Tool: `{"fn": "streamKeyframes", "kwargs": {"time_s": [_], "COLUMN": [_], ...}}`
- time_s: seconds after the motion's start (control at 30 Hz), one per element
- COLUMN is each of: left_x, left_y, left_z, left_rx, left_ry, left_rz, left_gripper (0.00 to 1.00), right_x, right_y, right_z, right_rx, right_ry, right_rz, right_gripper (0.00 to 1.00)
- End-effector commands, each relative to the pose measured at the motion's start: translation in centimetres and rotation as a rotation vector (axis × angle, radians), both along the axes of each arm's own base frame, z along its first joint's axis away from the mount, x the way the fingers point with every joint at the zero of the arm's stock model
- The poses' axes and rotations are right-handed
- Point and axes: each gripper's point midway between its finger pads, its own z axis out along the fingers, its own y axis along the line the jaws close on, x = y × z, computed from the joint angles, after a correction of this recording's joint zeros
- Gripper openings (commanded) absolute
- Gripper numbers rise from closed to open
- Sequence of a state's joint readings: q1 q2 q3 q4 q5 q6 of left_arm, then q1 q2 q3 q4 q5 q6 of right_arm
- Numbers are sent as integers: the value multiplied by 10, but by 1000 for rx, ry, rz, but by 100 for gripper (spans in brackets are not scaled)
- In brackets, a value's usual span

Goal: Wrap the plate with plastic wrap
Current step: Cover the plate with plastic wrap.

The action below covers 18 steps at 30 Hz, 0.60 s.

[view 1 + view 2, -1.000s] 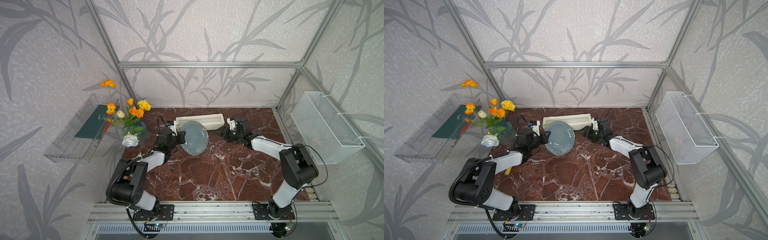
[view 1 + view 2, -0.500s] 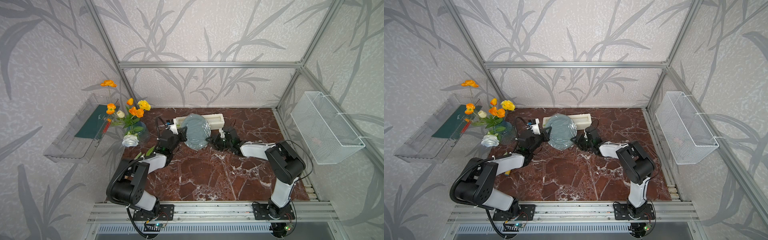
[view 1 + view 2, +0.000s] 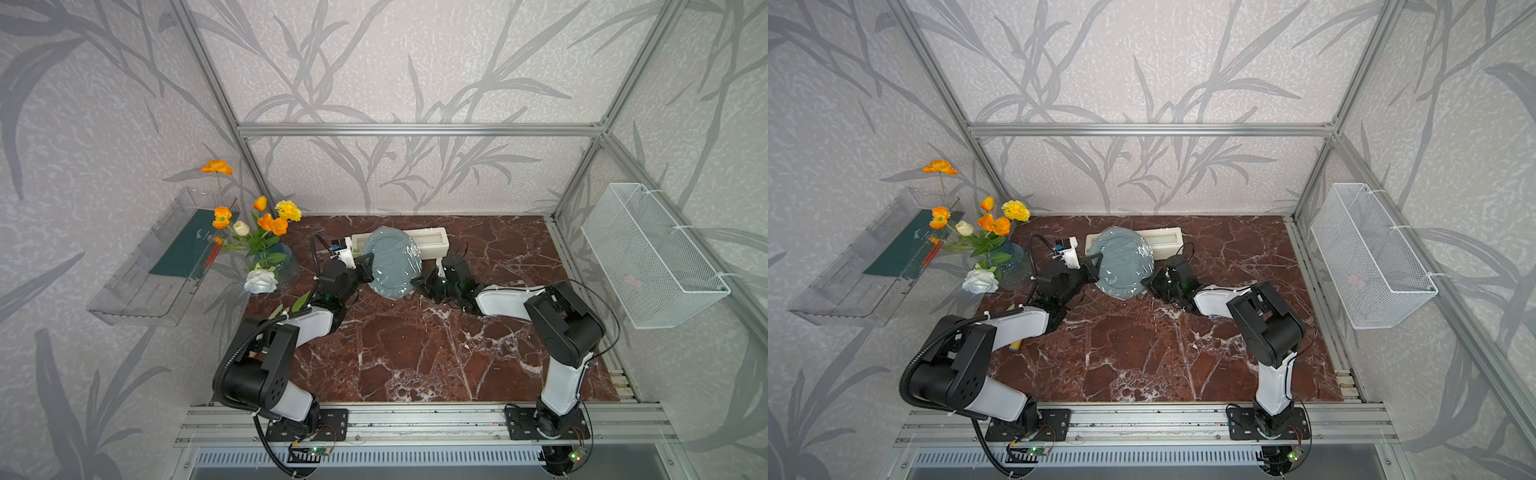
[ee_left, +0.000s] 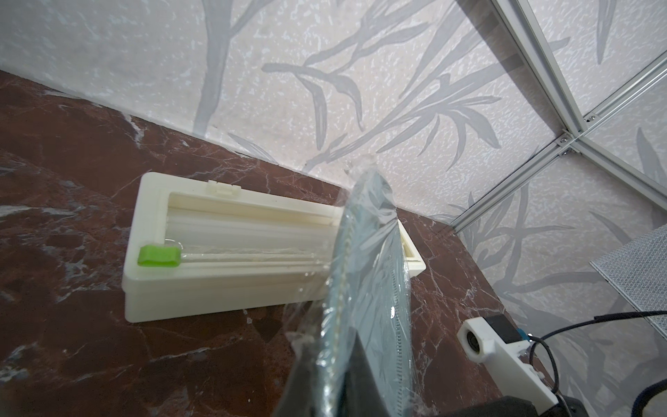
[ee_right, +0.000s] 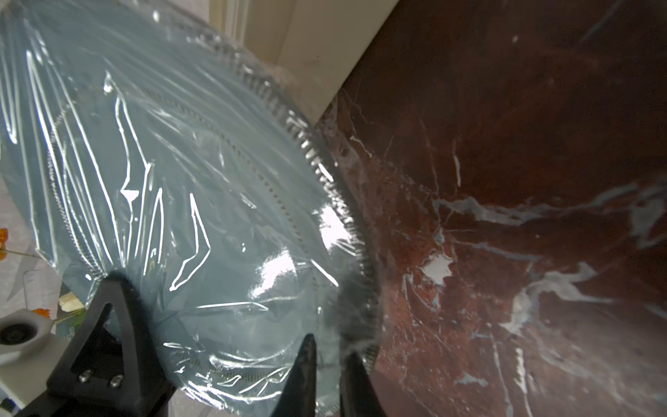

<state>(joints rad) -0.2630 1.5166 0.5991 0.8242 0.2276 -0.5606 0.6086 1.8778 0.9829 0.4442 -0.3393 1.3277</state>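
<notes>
The red-brown marble tabletop point(image 3: 415, 353) is sitting inside a wallpapered frame cell, and everything's happening up at its 12 o'clock end. The plate point(image 3: 390, 264) is standing tilted up on edge there, just in front of the cream dispenser box point(image 3: 432, 245), and it's covering the box's middle in both top views. The plastic wrap point(image 5: 162, 180) is lying crinkled and glinting over the plate's face and curling round the rim.

The left gripper point(image 3: 368, 266) is pinching the rim at the plate's 9 o'clock, fingers pressing together on it through the film. The right gripper point(image 3: 417, 282) is nipping the wrapped rim at about 4 o'clock, jaws almost meeting. I can't tell if the plate's bottom edge is touching the marble. A flower vase point(image 3: 276, 266) is standing at the table's 10 o'clock.
</notes>
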Motion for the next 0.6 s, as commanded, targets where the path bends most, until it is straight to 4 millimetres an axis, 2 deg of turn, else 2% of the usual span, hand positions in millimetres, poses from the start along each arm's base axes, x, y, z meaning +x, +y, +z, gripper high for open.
{"fn": "streamKeyframes", "kwargs": {"time_s": [0.0,0.07,0.4,0.57], "left_x": [1,1,1,4], "left_y": [-3,-3,9,9], "left_z": [65,64,68,73], "left_rx": [-104,-103,-111,-150], "left_ry": [-209,-207,-217,-231], "left_rz": [2,2,69,75], "left_gripper": [0,0,0,0], "right_x": [5,4,-14,-21], "right_y": [2,1,-6,-8], "right_z": [4,2,5,-6], "right_rx": [22,24,38,37], "right_ry": [-22,-20,-34,-17], "right_rz": [-29,-34,-37,-45], "right_gripper": [5,0,0,0]}}
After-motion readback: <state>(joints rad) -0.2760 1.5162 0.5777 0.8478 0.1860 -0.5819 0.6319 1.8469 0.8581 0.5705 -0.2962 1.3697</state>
